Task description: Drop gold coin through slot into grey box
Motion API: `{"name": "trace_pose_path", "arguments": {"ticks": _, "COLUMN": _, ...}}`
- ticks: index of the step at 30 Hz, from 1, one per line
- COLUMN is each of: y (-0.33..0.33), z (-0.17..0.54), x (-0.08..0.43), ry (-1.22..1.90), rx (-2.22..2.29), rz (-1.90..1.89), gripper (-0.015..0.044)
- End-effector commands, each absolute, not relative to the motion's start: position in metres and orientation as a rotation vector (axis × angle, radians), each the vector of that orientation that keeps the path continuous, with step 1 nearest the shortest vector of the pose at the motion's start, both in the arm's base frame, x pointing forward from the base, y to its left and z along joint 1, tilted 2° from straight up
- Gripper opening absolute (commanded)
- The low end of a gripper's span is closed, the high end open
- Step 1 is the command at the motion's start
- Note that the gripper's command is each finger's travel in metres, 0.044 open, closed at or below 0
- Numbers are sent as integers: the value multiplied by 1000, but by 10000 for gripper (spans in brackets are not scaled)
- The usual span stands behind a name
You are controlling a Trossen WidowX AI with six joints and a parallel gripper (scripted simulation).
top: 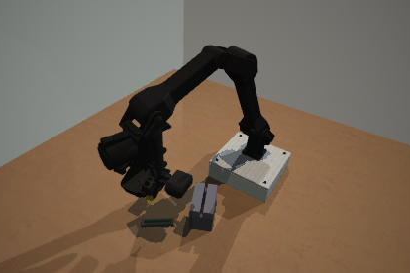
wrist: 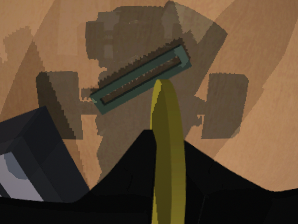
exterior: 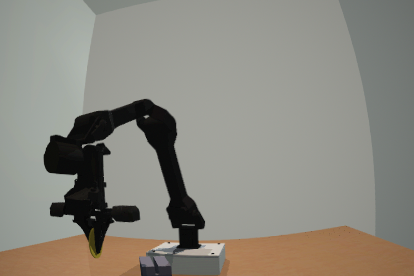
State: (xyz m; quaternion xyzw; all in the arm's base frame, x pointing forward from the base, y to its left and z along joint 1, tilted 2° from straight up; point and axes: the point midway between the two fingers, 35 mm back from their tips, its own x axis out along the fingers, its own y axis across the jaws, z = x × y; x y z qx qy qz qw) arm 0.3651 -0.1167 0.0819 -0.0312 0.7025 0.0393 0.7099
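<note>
The gold coin [top: 150, 200] [exterior: 92, 243] [wrist: 170, 165] is held on edge in my gripper [top: 152, 196] [exterior: 97, 245] [wrist: 155, 139], which is shut on it and points down. The coin sticks out past the fingertips, in the air above the table. The dark-green holder [top: 156, 223] [wrist: 184, 56] lies below, empty, its groove at a slant to the coin in the wrist view. The grey box [top: 202, 222] [exterior: 148, 268] [wrist: 52, 150] stands closed to the right of the holder in the top view. Its lid slot shows there; the wrist view shows only part of the box, lower left.
The arm's white base block [top: 240, 185] [exterior: 199, 264] stands behind the box, towards the right. The wooden table [top: 334, 208] [exterior: 297, 255] carries everything. The arm's shadow falls across the holder and the table around it.
</note>
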Motion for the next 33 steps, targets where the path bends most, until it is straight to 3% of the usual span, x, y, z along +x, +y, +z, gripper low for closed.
{"name": "trace_pose_path", "arguments": {"ticks": 1, "y": -118, "z": 84, "x": 367, "ry": 1547, "rx": -174, "rz": 188, "gripper": 0}}
{"name": "trace_pose_path", "arguments": {"ticks": 7, "y": -118, "z": 84, "x": 368, "ry": 1529, "rx": -320, "rz": 331, "gripper": 0}}
{"name": "trace_pose_path", "arguments": {"ticks": 33, "y": -78, "z": 89, "x": 336, "ry": 1530, "rx": -322, "rz": 339, "gripper": 0}}
